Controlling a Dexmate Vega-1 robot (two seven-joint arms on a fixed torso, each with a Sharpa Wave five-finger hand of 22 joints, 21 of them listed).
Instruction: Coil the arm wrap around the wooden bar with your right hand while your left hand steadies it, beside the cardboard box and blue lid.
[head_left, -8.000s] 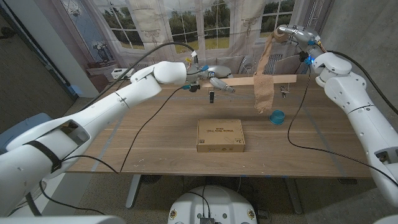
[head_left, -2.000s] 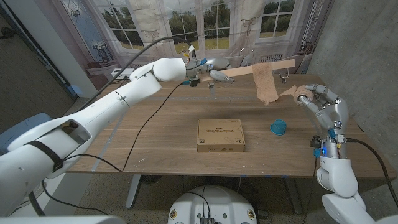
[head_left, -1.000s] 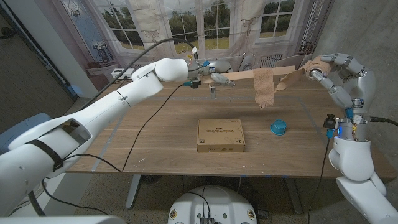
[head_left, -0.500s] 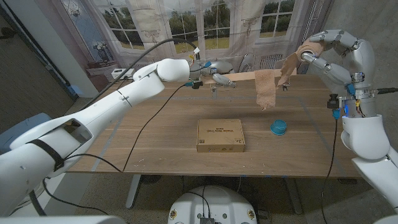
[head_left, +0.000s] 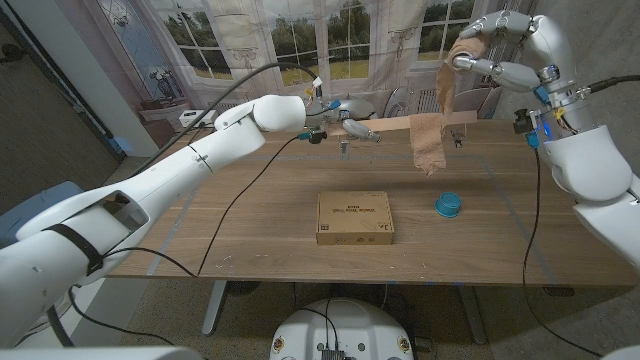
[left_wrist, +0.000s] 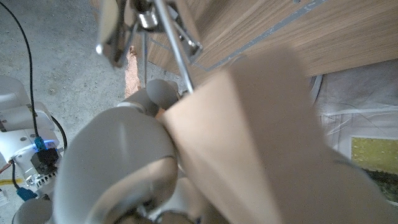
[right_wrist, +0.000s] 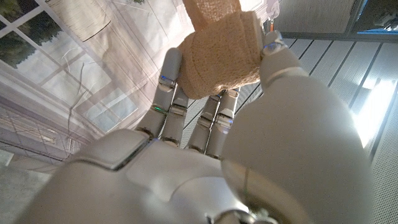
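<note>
on the long wooden tabletop (head_left: 250, 215), well below both sets of fingers, lie the flat brown cardboard box (head_left: 354, 217) and, near it on the right-hand side, the small round blue lid (head_left: 446, 206); the box has stayed put, but the lid has shifted a little toward the front. between the two hands runs the pale, straight wooden bar (head_left: 415, 122), held up off the tabletop. the left hand (head_left: 352, 124) grips the bar's end, its fingers (left_wrist: 134, 158) closed around the wood in the left wrist view. the tan, stretchy cloth arm wrap (head_left: 431, 140) is only draped over the bar, with a loose flap hanging down from it toward the blue lid. from the bar a free strip climbs to the right hand (head_left: 510, 45), raised high above the bar, whose fingers (right_wrist: 166, 79) pinch the rolled remainder (right_wrist: 222, 55) of the wrap. as a judgement, the coiling is only at its start: the wrap is laid over the bar, but a good roll is left to unwind, so passes round the bar are needed before the end can be laid down.
</note>
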